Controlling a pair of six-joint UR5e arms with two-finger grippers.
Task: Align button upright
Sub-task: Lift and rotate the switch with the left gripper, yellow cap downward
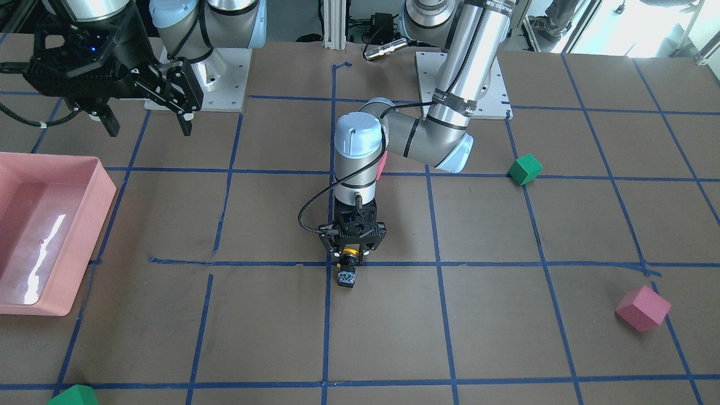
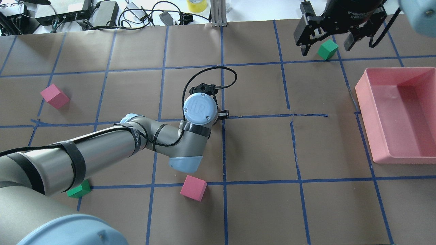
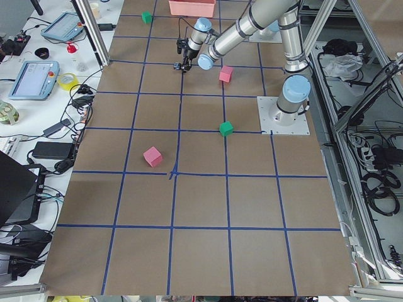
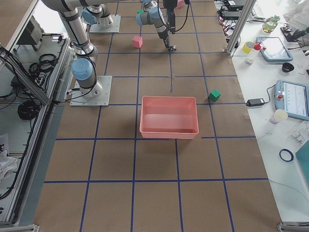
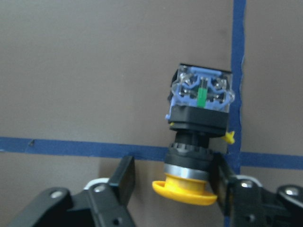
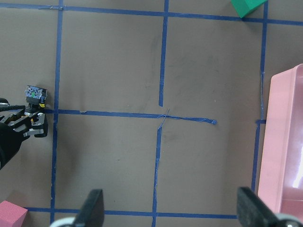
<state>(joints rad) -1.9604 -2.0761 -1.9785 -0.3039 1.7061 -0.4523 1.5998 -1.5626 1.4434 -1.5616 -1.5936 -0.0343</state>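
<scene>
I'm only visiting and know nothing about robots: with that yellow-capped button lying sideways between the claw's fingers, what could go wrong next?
1. The button sits off-centre in the left gripper: close to one finger, with a gap to the other. Closing could shove or spin it instead of clamping it.
2. The fingers flank its round neck by the cap, while the blocky base sticks out beyond them. Once lifted, it might swivel or slip.

A worktop [image 3: 201,201] covered in brown paper carries a grid of blue tape lines [image 3: 228,201]. Beyond its far edge runs a white bench [image 3: 25,145] holding teach pendants [image 3: 34,78], a yellow tape roll [image 3: 66,80] and cables [image 3: 69,107]. Aluminium frame posts [image 3: 90,31] stand there under bright, even light.
</scene>
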